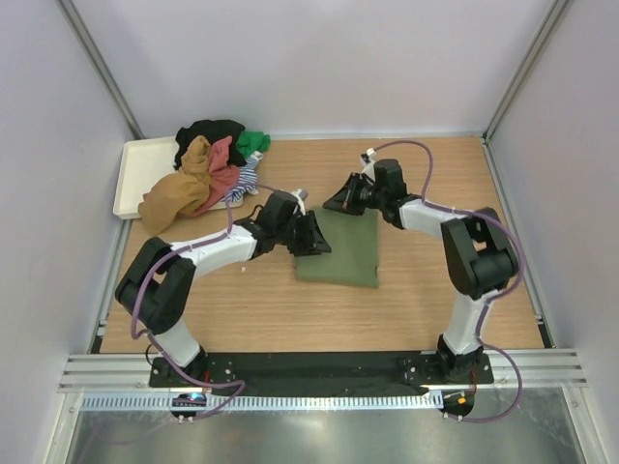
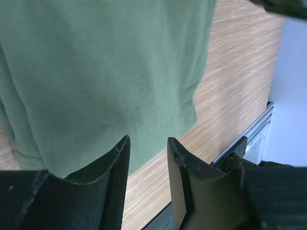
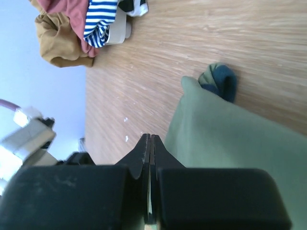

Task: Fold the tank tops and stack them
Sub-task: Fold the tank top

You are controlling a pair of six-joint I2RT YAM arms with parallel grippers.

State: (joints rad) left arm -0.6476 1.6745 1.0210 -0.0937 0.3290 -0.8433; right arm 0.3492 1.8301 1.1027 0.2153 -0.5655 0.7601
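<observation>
1. Cloth nearest us: the olive tank top (image 1: 338,249) lies mid-table, folded almost square, between both arms.
2. The left gripper (image 2: 148,143) hovers over its left edge, jaws narrowly apart, empty.
3. The right gripper (image 3: 149,140), at its far edge, is pressed shut; we see no cloth inside.
4. Farthest, the unfolded pile (image 1: 198,179) waits far left, nearer the left arm.

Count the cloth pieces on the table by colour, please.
Olive green top, folded: 1
Black top: 1
Mustard brown top: 1
Red top: 1
Bright green top: 1
Blue-white striped top: 1
Total: 6 showing; the pile may hide more.
</observation>
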